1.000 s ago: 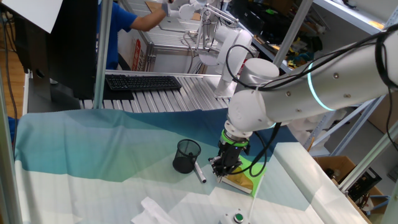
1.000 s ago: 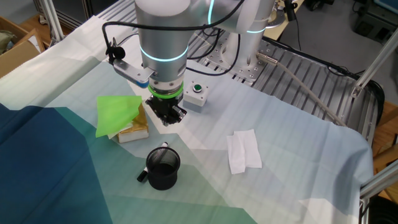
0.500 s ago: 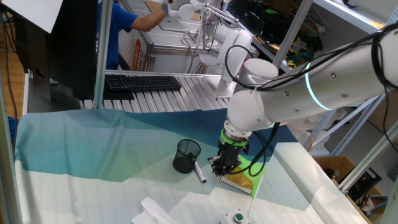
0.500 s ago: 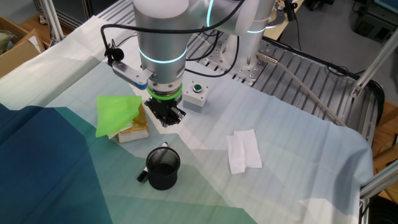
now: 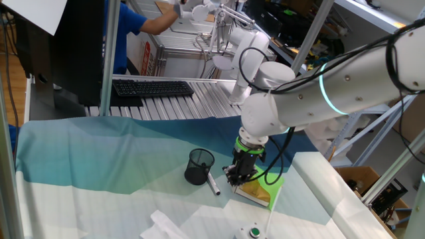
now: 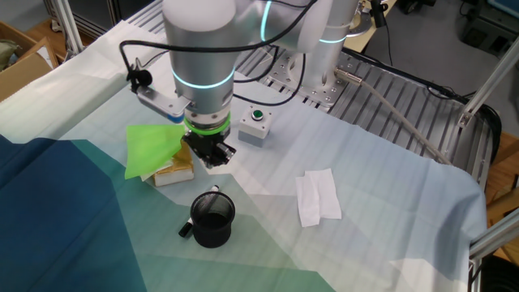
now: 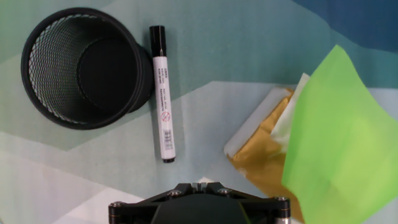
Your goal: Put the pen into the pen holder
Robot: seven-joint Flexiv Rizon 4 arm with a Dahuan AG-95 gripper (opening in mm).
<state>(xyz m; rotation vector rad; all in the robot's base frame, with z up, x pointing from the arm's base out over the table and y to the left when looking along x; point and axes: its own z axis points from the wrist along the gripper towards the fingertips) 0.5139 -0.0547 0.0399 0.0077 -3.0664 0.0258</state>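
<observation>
Sponge block (image 6: 172, 169): yellow, lay flat on the cloth beneath a bright green sheet (image 7: 341, 137).
Button box (image 6: 255, 126): grey with a green button, at 1 o'clock from the sponge block.
White tissue (image 6: 317, 195): crumpled, lay well apart at 3 o'clock.
Table cloth (image 5: 99, 166): blue, teal and white patches.
Keyboard (image 5: 151, 87): black, at 12 o'clock beyond the cloth.

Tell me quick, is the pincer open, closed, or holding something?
Pincer: closed; it holds nothing. The pen lies on the table beside the holder.
</observation>
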